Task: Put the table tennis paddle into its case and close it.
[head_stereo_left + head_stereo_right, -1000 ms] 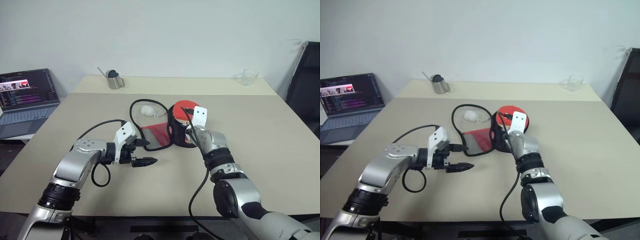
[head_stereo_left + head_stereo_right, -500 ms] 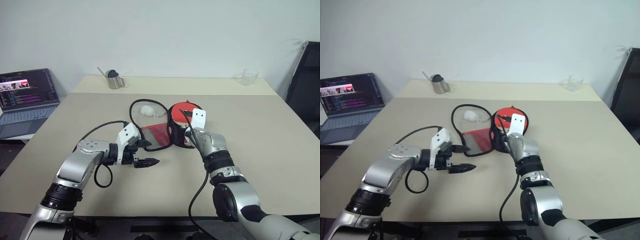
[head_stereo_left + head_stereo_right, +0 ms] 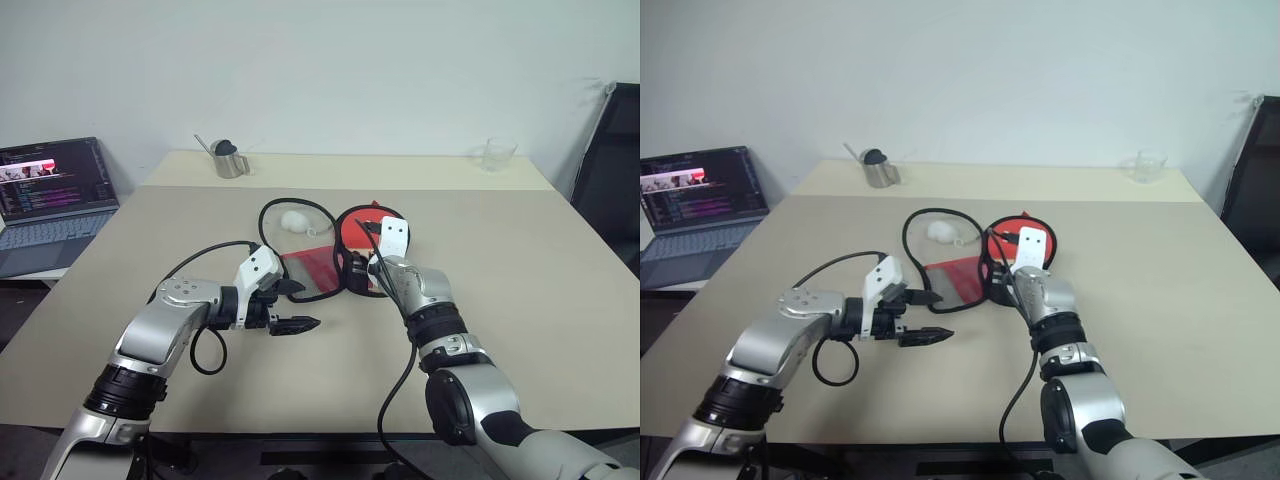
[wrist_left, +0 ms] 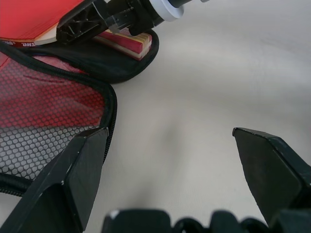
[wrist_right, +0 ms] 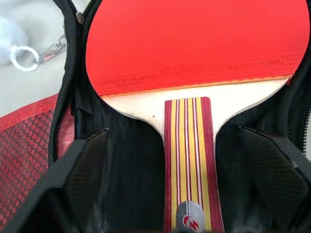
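case (image 5: 121,160): unzipped, holds the table tennis paddle (image 5: 194,43)
right gripper (image 5: 187,194): fingers apart, flanking the handle
left gripper (image 4: 180,174): apart, beside the mesh flap

From the head, we look forward and down over the table (image 3: 520,290). Each wrist camera looks close along its own fingers; both share the case (image 4: 58,131) with the head views.

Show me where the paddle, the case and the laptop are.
paddle (image 5: 194,39), right wrist view, red rubber face.
case (image 4: 43,121), left wrist view, red mesh flap.
laptop (image 3: 55,190), left eye view, screen.
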Motion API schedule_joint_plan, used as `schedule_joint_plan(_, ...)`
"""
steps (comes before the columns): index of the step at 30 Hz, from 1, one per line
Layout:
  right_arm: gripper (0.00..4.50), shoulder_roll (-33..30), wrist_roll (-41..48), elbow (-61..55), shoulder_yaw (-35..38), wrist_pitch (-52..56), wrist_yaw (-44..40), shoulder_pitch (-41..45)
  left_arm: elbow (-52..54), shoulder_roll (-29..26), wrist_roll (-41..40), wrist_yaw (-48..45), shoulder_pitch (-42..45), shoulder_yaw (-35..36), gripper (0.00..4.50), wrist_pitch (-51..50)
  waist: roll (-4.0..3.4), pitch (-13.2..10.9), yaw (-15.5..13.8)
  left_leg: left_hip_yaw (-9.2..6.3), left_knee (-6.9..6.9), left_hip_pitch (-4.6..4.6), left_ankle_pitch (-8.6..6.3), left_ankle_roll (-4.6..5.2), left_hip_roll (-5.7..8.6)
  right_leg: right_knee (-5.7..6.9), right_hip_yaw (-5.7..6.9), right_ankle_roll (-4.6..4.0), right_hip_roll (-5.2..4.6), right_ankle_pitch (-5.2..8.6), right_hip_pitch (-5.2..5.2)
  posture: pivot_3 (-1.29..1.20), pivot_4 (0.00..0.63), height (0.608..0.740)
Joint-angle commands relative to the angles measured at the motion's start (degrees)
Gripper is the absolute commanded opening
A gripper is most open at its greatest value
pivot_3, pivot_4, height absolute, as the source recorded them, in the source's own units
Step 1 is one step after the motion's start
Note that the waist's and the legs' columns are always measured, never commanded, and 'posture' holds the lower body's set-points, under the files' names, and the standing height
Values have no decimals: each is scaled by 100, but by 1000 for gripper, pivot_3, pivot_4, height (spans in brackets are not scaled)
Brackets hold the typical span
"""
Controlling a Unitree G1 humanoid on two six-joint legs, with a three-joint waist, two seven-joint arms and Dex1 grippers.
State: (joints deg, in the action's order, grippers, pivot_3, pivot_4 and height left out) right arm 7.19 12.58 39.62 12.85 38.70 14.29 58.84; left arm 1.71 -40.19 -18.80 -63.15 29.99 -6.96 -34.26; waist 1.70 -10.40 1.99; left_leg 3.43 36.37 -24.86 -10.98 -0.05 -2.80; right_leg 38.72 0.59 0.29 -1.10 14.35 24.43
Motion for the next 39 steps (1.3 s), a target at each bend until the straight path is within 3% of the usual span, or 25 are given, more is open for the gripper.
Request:
schedule_joint_plan(1, 4478, 1, 85, -454, -161, 71, -366, -48, -99, 44, 79, 157, 181, 109, 4500, 190, 0, 0, 0, 0, 0, 0, 0, 0, 0, 0, 0, 0, 0, 0, 0, 0, 150, 740)
schedule_joint_plan(6, 4478, -251, 0, -1488, -172, 1170, -113, -173, -1158, 491, 473, 1326, 753, 437, 4500, 391, 1, 0, -26, -3, 1, -1, 1, 1, 2, 4, 4, 19, -1, 11, 0, 0, 150, 740)
schedule_joint_plan(14, 4478, -1247, 11, -3543, -411, 2482, -622, -788, -2022, 651, 472, 1633, 1150, 699, 4500, 476, 2, 1, -22, 1, -16, -2, 0, 0, 5, -12, 3, 19, -6, 11, 0, 0, 150, 740)
schedule_joint_plan(21, 4478, -2743, 1834, -5203, -556, 3107, -3592, -1491, -3024, 541, 825, 1729, 1591, 554, 4500, 622, 2, 0, -2, 3, -24, 1, 0, 0, 4, -17, 2, 21, 2, 12, 0, 0, 150, 740)
schedule_joint_plan(24, 4500, -3211, 2185, -5728, -686, 2839, -4351, -1777, -3486, 611, 1052, 1880, 1797, 455, 3906, 622, 3, 0, -7, 2, -27, 2, 0, 0, 4, -19, 4, 22, 4, 13, 0, 0, 150, 740)
schedule_joint_plan(35, 4500, -3337, 2881, -6464, -774, 2654, -4906, -2126, -4517, 1013, 1479, 2256, 2218, 404, 31, 797, 8, -1, -29, 1, -20, 0, 0, 0, 6, -19, 7, 22, 0, 13, -2, 0, 150, 740)
schedule_joint_plan(39, 4500, -3374, 2883, -6491, -903, 2603, -4880, -2160, -4855, 1234, 1658, 2291, 2418, 258, 31, 986, 8, -1, -41, 0, -18, 1, 1, 0, 7, -18, 8, 22, -1, 12, -4, 0, 150, 740)
